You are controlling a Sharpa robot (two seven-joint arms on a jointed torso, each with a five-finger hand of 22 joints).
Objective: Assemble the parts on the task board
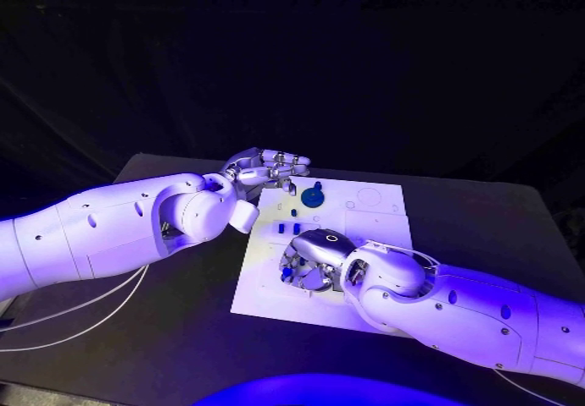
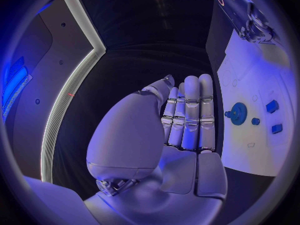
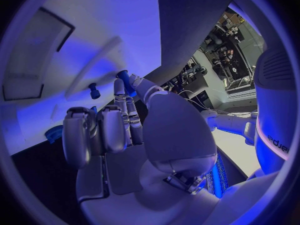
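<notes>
Presently a small blue peg point(image 3: 125, 80) is pinched at the fingertips of the right hand point(image 1: 314, 258) over the task board point(image 1: 378, 222), the blue gear point(image 1: 314, 199) lying toward twelve o'clock beside the left hand point(image 1: 266, 172), whose fingers are pressed together, holding nothing.

A black table point(image 1: 159, 338) stands before dark drapes point(image 1: 292, 76) in dim surroundings.

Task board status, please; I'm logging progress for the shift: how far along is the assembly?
Early to middling. On the task board a blue gear looks seated, which seems done. In hand: the right hand pinches a small blue part over the board. The left hand hovers at the board's far edge, fingers straight and holding nothing. Left: several small blue pieces lie loose on the board.
</notes>
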